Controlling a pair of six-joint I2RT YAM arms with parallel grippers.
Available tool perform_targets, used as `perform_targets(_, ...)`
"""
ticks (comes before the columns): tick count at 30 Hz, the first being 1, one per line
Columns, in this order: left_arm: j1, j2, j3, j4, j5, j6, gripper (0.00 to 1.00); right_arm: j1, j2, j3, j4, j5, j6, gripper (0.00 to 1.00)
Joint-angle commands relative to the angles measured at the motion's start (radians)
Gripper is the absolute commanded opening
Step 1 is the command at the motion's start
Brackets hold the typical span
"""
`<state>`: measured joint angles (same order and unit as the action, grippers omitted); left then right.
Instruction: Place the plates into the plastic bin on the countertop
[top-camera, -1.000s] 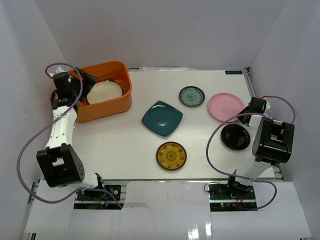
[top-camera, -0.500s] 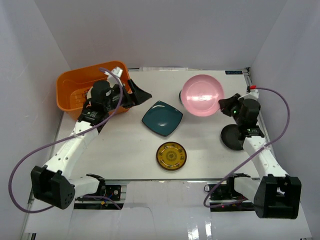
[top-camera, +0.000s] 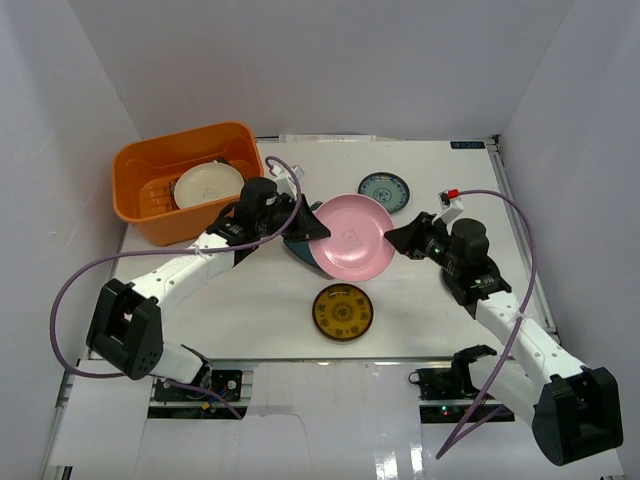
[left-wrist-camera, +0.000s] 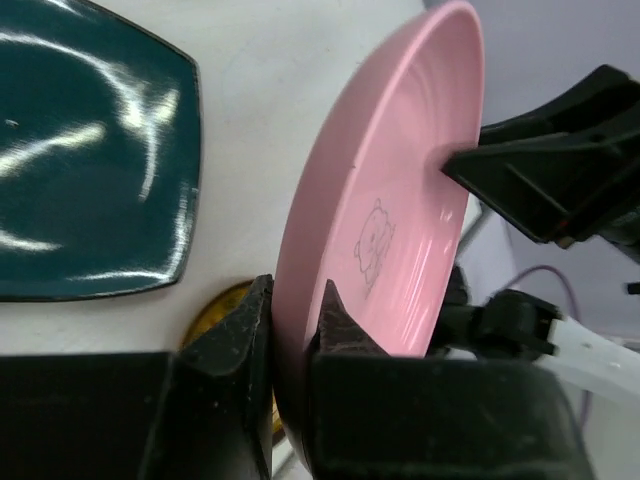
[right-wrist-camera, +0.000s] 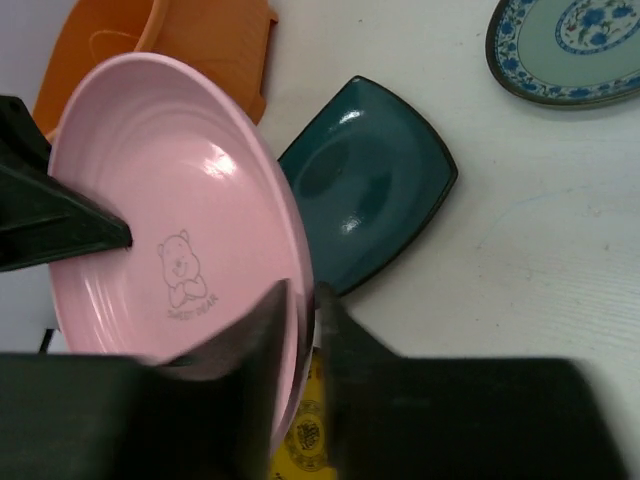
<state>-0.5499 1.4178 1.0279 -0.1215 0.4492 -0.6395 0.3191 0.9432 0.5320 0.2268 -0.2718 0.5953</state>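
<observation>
Over the teal square plate at mid-countertop, a glossy pink plate with a small bear print hung tilted, its rim pinched by left gripper and right gripper.

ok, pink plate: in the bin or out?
Out. The pink plate is tilted above the countertop, pinched at opposite rims by the left gripper and right gripper, apart from the plastic bin.
</observation>
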Motion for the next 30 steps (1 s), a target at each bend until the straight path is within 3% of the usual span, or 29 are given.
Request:
perform_targets(1, -0.007, -0.011, -0.015, 0.019, -0.059, 0.034, 0.08, 0.011, -0.021, -0.017, 0.029, -0.026, 0.015, 0.37)
perform_targets(2, -0.008, -0.017, -0.018, 0.020, -0.070, 0.031, 0.00, 0.011, -0.024, -0.021, 0.026, -0.026, 0.012, 0.58)
perform_targets(3, -0.008, -0.032, -0.022, 0.020, -0.079, 0.028, 0.00, 0.011, -0.029, -0.024, 0.022, -0.033, 0.005, 0.94)
perform_targets(4, -0.007, -0.036, -0.020, 0.023, -0.092, 0.031, 0.00, 0.011, -0.032, -0.020, 0.019, -0.040, -0.003, 0.90)
perform_targets(9, -0.007, -0.048, 0.041, -0.050, -0.183, 0.067, 0.00, 0.011, -0.069, 0.006, 0.028, -0.116, -0.014, 0.90)
perform_targets(13, 0.031, -0.106, 0.148, -0.153, -0.395, 0.115, 0.00, 0.011, -0.124, 0.014, -0.021, -0.081, -0.031, 0.90)
perform_targets(16, 0.184, -0.129, 0.213, -0.185, -0.419, 0.094, 0.00, 0.011, -0.144, -0.007, -0.037, -0.086, -0.040, 0.90)
perform_targets(17, 0.291, -0.140, 0.222, -0.187, -0.402, 0.080, 0.00, 0.011, -0.149, -0.015, -0.046, -0.089, -0.049, 0.90)
perform_targets(22, 0.606, -0.100, 0.261, -0.188, -0.417, 0.009, 0.00, 0.012, -0.136, -0.105, -0.044, -0.087, -0.054, 0.90)
perform_targets(25, 0.712, 0.024, 0.308, -0.213, -0.365, -0.029, 0.00, 0.015, -0.112, -0.133, -0.023, -0.075, -0.054, 0.90)
perform_targets(30, 0.745, 0.188, 0.331, -0.213, -0.356, -0.040, 0.00, 0.044, 0.081, -0.129, 0.060, -0.004, -0.065, 0.90)
